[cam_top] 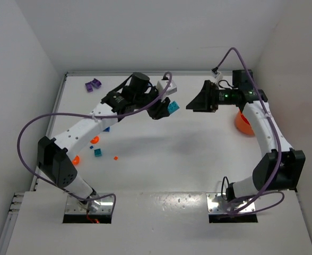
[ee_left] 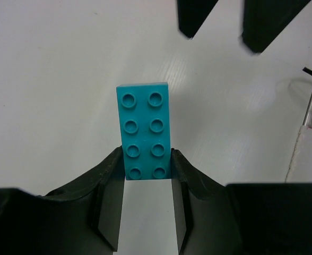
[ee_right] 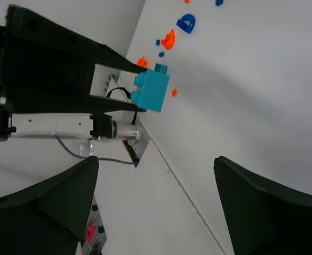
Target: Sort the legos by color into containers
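Note:
My left gripper (cam_top: 169,108) is shut on one end of a teal lego brick (cam_top: 172,105) and holds it up above the table's far middle. In the left wrist view the brick (ee_left: 144,127), two studs by four, sticks out past the gripper (ee_left: 145,159). My right gripper (cam_top: 190,106) faces it from the right with a small gap, open and holding nothing. The right wrist view has the brick (ee_right: 152,90) ahead of the wide-apart right gripper (ee_right: 156,159). Tiny orange (ee_right: 174,92) and blue (ee_right: 161,53) legos lie on the table. An orange bowl (cam_top: 243,125) sits partly behind the right arm.
Purple cups (cam_top: 93,84) stand at the far left corner. Near the left arm lie an orange cup (cam_top: 94,139), another orange piece (cam_top: 75,159), a teal piece (cam_top: 98,152) and a blue cup (cam_top: 106,129). White walls close in the table on three sides.

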Robot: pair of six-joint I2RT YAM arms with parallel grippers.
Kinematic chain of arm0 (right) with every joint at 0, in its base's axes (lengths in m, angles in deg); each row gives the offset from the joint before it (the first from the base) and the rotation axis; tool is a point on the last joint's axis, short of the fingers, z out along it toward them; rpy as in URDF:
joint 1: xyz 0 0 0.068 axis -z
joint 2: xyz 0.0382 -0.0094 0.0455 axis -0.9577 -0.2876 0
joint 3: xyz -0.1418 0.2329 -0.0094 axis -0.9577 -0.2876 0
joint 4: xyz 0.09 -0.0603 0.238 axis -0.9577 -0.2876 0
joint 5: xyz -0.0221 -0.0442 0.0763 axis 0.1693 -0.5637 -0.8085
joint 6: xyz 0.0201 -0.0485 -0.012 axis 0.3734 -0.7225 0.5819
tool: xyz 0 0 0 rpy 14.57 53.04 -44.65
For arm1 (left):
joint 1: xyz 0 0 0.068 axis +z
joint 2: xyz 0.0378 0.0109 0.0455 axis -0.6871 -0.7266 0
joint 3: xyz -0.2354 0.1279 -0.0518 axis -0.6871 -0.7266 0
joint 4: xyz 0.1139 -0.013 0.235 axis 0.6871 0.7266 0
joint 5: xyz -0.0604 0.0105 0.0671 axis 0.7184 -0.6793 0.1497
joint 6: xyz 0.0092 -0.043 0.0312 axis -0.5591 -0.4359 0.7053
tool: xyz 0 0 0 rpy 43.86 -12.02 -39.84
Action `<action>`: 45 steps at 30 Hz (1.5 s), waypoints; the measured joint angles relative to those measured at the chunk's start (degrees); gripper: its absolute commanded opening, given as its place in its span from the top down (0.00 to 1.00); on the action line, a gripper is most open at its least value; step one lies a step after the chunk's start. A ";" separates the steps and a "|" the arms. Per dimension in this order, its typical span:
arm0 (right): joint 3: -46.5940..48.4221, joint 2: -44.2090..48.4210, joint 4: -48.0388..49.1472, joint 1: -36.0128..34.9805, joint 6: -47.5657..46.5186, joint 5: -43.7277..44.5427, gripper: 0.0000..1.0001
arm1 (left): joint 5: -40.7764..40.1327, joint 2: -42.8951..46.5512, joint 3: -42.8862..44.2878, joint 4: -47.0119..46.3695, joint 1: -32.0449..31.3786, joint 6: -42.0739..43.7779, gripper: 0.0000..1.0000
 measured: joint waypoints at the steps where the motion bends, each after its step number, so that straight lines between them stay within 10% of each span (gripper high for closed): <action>1: 0.00 -0.72 0.13 -0.61 0.04 0.02 0.12 | -0.11 -0.35 0.37 -0.02 -0.61 -0.02 0.75; 8: 1.60 -6.84 0.70 -3.54 0.37 1.55 0.16 | -0.09 -1.53 2.05 0.02 -4.00 -0.17 0.75; 17: 2.69 -7.63 3.19 -5.57 1.84 1.99 0.57 | -0.22 -2.69 2.12 0.39 -4.63 -0.17 0.75; 22: 1.53 -7.61 4.87 -6.25 2.73 0.66 0.64 | -0.90 -3.48 2.16 0.92 -4.63 -0.20 0.75; 38: -3.06 -7.61 9.14 -6.84 7.52 -5.01 0.49 | -3.67 -3.67 2.80 1.57 -4.79 -0.55 0.75; 45: -3.30 -7.61 8.87 -6.93 7.96 -5.53 0.80 | -4.20 -3.67 2.82 0.72 -4.79 -0.59 0.75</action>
